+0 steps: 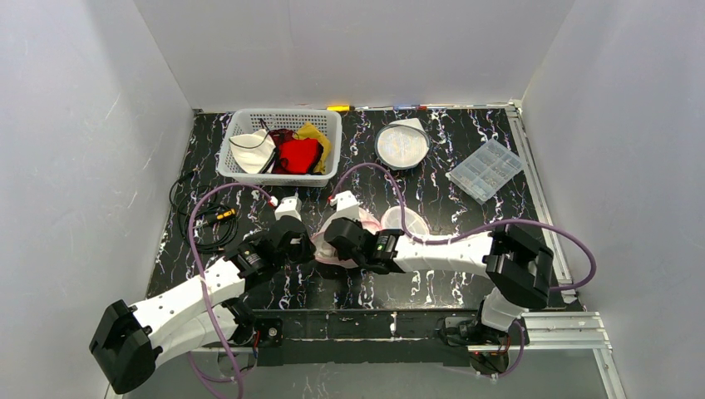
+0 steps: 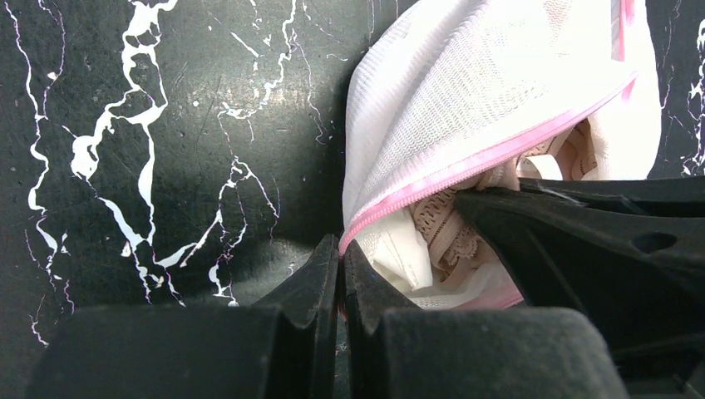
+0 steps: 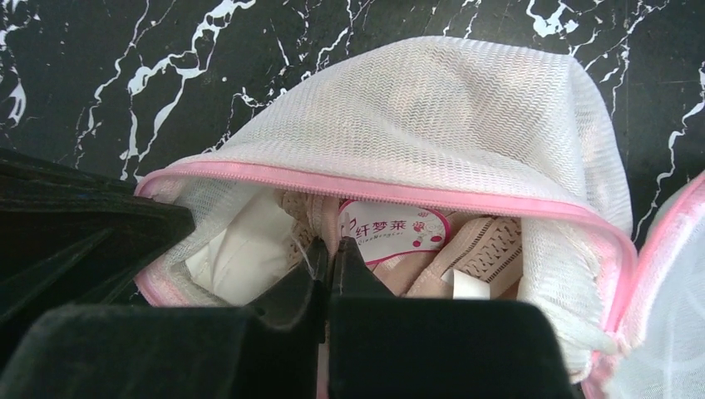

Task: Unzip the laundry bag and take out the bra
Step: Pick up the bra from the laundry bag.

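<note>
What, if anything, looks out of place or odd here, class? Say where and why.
Nothing is spilled or broken. The one untidy thing is a loose black cable tangled near the table's left edge. The laundry bag gapes open with the bra showing, which suits the task.

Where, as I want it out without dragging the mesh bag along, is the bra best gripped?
On the beige lace band of the bra, reaching in through the open zip mouth of the laundry bag: mesh domes over everything else, so only that edge lies exposed.
</note>
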Motion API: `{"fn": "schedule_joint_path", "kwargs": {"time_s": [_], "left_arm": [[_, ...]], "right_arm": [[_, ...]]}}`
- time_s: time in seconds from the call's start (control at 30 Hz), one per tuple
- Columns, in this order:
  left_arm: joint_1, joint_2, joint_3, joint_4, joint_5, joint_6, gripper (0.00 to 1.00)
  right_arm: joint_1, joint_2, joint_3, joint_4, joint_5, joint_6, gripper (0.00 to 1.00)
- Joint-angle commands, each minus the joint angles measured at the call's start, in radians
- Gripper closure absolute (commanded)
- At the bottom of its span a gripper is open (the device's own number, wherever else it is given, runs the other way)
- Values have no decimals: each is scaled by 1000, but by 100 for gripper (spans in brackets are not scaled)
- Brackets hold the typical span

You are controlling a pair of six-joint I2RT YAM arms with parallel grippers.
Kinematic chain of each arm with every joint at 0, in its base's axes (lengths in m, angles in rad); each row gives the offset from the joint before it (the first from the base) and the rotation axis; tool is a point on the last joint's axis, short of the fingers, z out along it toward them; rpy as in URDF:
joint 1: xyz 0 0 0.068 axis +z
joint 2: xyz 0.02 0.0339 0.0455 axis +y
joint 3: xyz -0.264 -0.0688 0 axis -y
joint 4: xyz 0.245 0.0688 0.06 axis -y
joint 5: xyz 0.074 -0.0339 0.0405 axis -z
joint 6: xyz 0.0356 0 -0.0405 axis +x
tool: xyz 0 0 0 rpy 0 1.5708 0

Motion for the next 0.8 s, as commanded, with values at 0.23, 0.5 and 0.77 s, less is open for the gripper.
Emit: {"fn": "schedule_joint_path", "kwargs": {"time_s": [0.23, 0.5, 0.77], "left_arm": [[-2, -14, 39, -32, -7, -7, 100], [-2, 10, 89, -23, -1, -4, 100], [-2, 104, 138, 20, 25, -13, 100]], "right_arm": [[2, -236, -55, -7, -72, -114, 99], [1, -344, -49, -42, -375, -309, 99], [1, -421, -65, -49, -410, -371, 99]]}}
